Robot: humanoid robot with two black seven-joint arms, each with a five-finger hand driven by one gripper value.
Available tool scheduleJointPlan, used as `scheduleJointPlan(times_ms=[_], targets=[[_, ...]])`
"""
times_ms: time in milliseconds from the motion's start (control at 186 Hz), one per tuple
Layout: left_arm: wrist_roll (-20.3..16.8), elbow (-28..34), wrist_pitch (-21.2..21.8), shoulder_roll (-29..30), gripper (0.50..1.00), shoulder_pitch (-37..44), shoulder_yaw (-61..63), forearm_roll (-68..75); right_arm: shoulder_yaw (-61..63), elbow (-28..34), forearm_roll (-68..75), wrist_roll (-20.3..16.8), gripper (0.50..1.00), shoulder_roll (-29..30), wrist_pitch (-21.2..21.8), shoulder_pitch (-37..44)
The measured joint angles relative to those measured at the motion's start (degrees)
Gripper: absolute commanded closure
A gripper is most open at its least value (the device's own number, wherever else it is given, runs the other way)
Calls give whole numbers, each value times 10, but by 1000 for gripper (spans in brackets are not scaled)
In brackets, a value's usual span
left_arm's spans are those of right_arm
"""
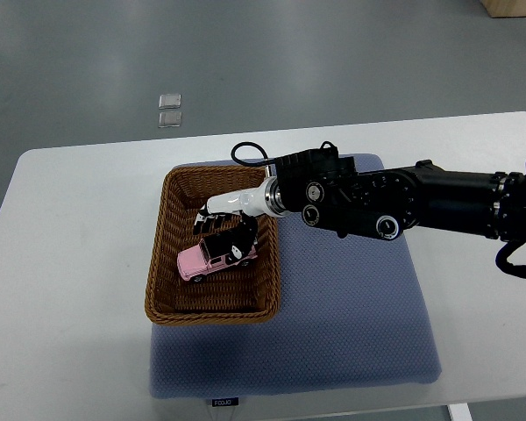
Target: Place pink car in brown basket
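Note:
The pink car [200,261] is inside the brown wicker basket [212,314], low over or on its floor, nose toward the lower left. My right arm reaches in from the right edge across the table. My right hand [226,228] is inside the basket with its black fingers [238,240] curled over the car's roof and rear end, grasping it. The left arm is out of view.
The basket stands on the left part of a blue-grey mat [342,324] on a white table [70,263]. Two small clear squares [169,110] lie on the grey floor beyond the table. A black cable [245,156] loops behind the wrist.

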Motion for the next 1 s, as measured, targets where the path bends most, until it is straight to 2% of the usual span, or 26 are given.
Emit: scheduleJointPlan(times_ms=[129, 188, 413, 617, 891, 998], targets=[[0, 0, 0, 0, 500, 0, 0, 0, 1, 0, 1, 0, 638, 0, 0, 1], [0, 0, 0, 0, 500, 0, 0, 0, 3, 0, 4, 0, 601, 0, 0, 4], [0, 0, 0, 0, 500, 0, 0, 0, 19, 1, 10, 8, 601, -4, -16, 28], [0, 0, 0, 0, 500, 0, 0, 0, 126, 0, 45, 37, 601, -69, -25, 14], [0, 0, 0, 0, 500, 0, 0, 0, 276, -2, 85, 50, 601, -183, -43, -95], [0, 0, 0, 0, 500, 0, 0, 0, 330, -3, 97, 56, 601, -205, -49, -142]])
